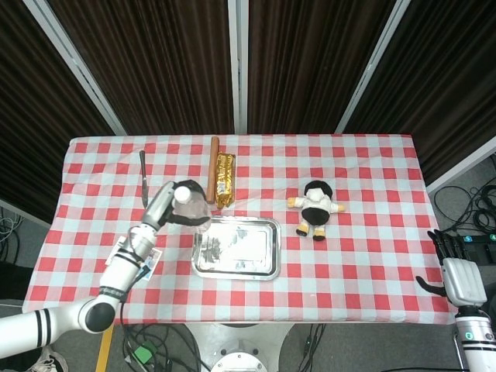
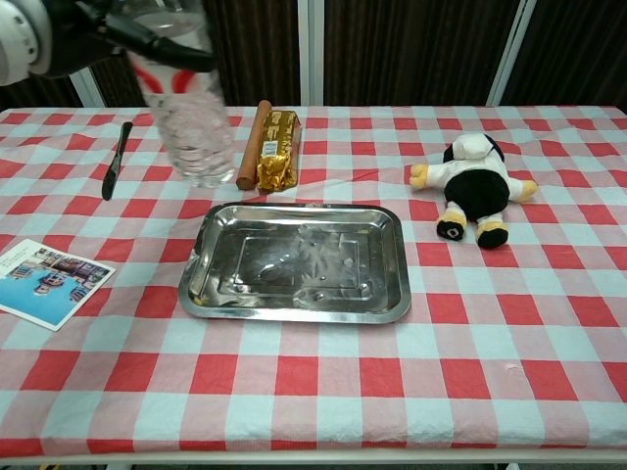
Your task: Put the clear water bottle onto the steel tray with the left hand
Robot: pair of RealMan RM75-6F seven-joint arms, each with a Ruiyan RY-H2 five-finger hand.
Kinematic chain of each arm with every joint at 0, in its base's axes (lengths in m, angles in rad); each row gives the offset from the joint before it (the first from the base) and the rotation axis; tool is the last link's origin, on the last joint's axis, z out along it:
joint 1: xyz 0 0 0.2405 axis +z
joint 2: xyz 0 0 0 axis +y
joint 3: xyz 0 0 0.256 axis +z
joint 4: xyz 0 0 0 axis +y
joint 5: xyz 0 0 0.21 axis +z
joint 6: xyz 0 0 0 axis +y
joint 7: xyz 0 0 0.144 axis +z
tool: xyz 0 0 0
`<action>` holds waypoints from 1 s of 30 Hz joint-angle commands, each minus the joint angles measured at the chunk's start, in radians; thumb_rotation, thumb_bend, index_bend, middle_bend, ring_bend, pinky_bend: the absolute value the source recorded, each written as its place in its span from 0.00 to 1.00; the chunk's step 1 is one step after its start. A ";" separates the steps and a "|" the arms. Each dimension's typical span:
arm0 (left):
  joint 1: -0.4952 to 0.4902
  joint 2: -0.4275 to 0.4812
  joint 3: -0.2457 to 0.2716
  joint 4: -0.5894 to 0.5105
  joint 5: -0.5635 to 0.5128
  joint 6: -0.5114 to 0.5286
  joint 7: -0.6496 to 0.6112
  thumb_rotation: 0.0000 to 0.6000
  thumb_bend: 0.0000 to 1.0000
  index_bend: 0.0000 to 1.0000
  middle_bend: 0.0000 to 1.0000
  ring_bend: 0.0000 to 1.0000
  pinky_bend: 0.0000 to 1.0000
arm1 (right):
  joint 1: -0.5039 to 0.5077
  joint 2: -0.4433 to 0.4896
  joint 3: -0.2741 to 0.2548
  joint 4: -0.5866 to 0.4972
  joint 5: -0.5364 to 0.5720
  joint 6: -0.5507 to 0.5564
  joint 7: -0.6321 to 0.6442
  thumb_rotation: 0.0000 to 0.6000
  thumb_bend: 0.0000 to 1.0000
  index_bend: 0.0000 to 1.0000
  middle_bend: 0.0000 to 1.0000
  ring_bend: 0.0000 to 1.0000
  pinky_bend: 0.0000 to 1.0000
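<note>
My left hand (image 1: 172, 206) grips the clear water bottle (image 2: 190, 110) near its top and holds it upright in the air. The bottle (image 1: 190, 203) has a white cap and a red label, and hangs just past the left far corner of the steel tray (image 2: 299, 262). The tray (image 1: 236, 246) lies empty in the middle of the checked table. In the chest view the left hand (image 2: 108, 27) shows at the top left. My right hand (image 1: 462, 273) hangs off the table's right edge, fingers apart, holding nothing.
A gold foil packet (image 2: 277, 149) and a brown rolling pin (image 2: 254, 143) lie behind the tray. A plush toy (image 2: 474, 188) sits to the right. A black knife (image 2: 115, 161) and a picture card (image 2: 47, 282) lie to the left.
</note>
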 commanded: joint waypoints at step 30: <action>0.053 0.084 0.007 -0.014 -0.069 0.097 -0.030 1.00 0.21 0.57 0.63 0.44 0.44 | -0.015 0.008 -0.002 -0.029 -0.042 0.080 -0.028 1.00 0.12 0.07 0.04 0.00 0.00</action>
